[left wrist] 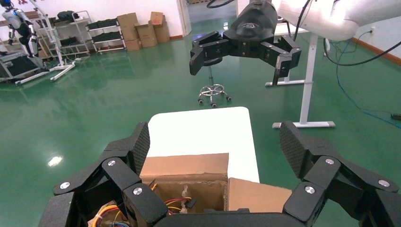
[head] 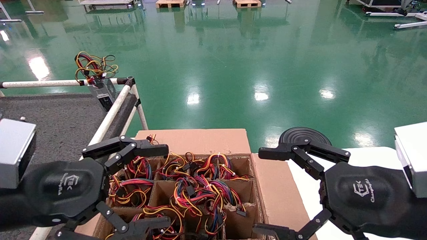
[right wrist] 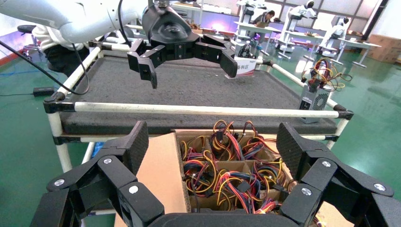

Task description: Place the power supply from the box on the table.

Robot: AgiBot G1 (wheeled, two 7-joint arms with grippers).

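Glossy green floor surrounds the brown cardboard box, whose square partitioned cells hold tangled red, orange and yellow wire bundles. At eleven o'clock we see a silver-grey metal power supply upright on the carpet-textured table's far corner, its long axis vertical, wires uppermost. We hold our left gripper and right gripper spread, empty, flanking the box.

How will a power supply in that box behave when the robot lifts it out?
Each power supply sits snug in the box, so it probably drags on the partitions. Its floppy wires overlap neighbouring bundles and may snag. Left gripper hangs open above.
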